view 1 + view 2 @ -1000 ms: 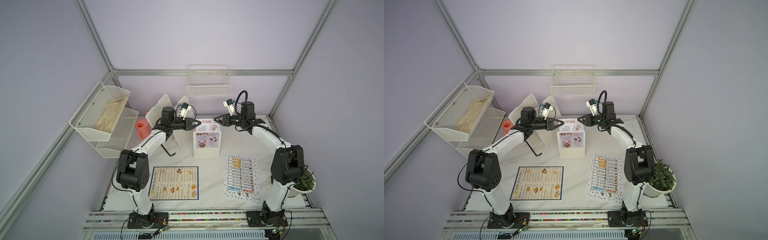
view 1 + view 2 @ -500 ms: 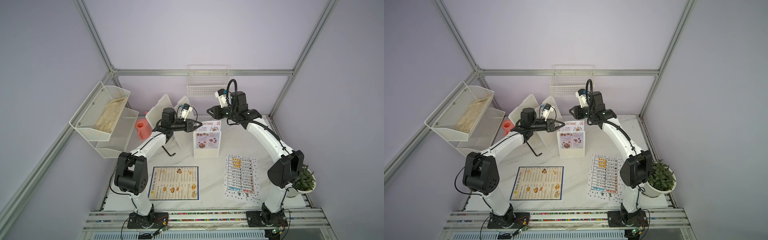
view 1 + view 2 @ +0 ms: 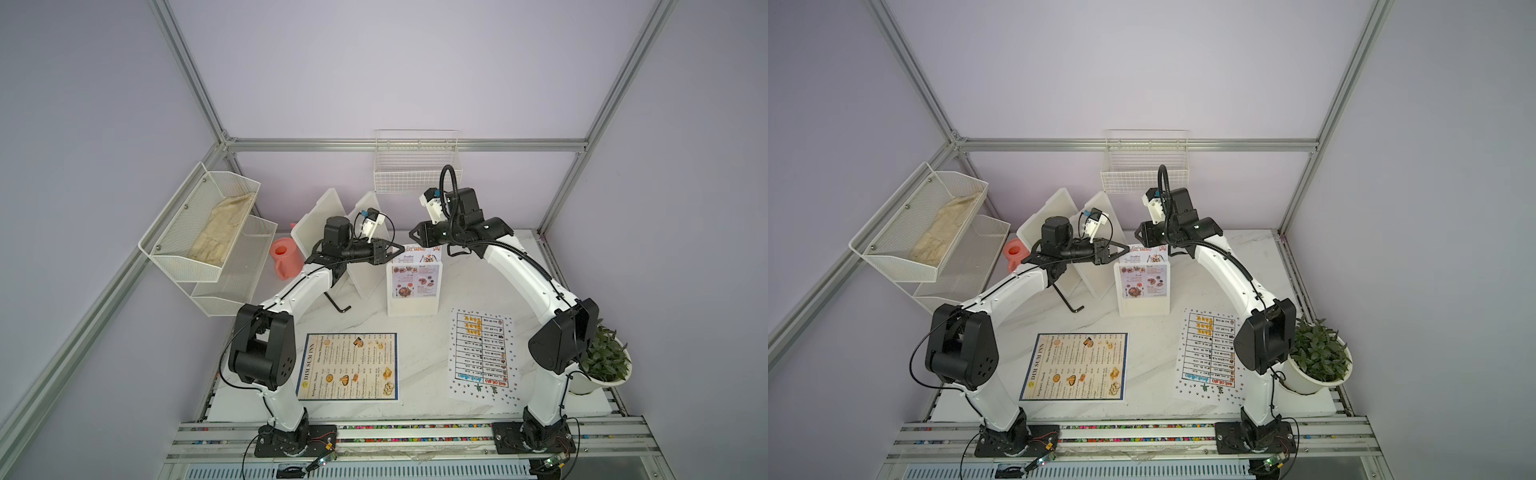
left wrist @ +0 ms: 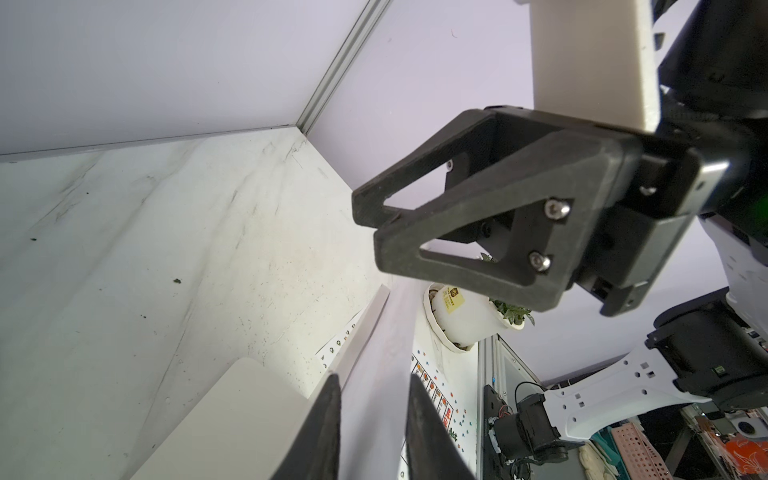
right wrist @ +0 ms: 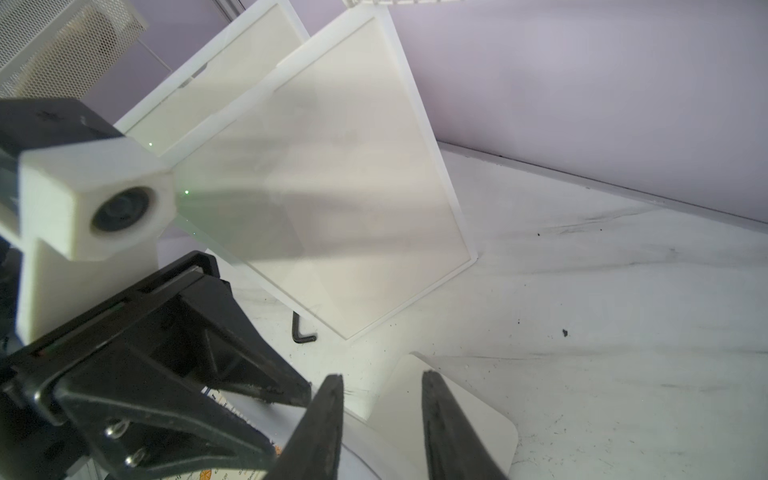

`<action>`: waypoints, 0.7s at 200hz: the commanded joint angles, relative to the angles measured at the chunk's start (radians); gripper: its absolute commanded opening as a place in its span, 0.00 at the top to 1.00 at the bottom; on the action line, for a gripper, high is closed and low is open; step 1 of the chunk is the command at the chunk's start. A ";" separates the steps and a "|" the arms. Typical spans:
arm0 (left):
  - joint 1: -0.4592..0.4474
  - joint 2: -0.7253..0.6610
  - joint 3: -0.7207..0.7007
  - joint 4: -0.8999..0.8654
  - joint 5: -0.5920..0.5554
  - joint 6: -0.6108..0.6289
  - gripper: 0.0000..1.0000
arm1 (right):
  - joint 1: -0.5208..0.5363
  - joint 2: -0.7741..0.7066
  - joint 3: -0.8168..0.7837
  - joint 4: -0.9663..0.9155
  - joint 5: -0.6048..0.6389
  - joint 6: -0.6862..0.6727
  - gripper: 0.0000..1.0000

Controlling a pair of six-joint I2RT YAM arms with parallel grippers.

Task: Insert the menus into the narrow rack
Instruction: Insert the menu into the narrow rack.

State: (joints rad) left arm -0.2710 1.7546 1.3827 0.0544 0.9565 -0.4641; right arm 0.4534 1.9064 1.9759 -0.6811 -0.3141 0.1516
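Facing each other tip to tip, the left gripper (image 3: pixel 400 248) and right gripper (image 3: pixel 413 235) are held near but apart, just above the rack (image 3: pixel 411 307). Left fingers (image 4: pixel 324 428) are seen partly apart in the left wrist view; their tips are placed at the top corner of the card (image 3: pixel 415 278) on the left arm's side, and no clamp on it can be made out. Right fingers (image 5: pixel 442 428) are spread slightly wider in the right wrist view; a white rack panel and the card's top edge are seen through the gap, nothing is held.

Card is stood upright in the rack, print turned to the front, top strip left showing above the rack's front face. Rack is placed on the table (image 3: pixel 424 353), toward the back.

DIM SUM sheet (image 3: pixel 349 365) is laid flat at the front, on the left arm's side, apart from the rack. Dotted sheet (image 3: pixel 480 353) is laid flat on the right arm's side, far edge near the rack's base. Neither is racked.

Two white boards (image 3: pixel 328 216) are leaned behind the left gripper; a hex key (image 3: pixel 337 305) is left by that arm; a pink cup (image 3: pixel 283 259) is set beside the boards. A wire basket (image 3: pixel 415 174) is hung on the back wall.
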 commanded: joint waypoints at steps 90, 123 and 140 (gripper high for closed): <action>0.002 -0.082 -0.060 0.026 -0.020 0.004 0.45 | 0.026 -0.020 -0.109 0.012 -0.015 0.001 0.65; 0.009 -0.112 -0.086 0.001 -0.066 0.020 0.35 | 0.031 -0.024 -0.136 0.021 -0.026 0.005 0.65; 0.009 -0.133 -0.096 -0.032 -0.105 0.039 0.28 | 0.034 -0.026 -0.150 0.026 -0.027 0.005 0.65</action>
State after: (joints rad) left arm -0.2687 1.6886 1.3186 0.0406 0.9058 -0.4618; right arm 0.4751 1.9060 1.8465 -0.6762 -0.3294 0.1528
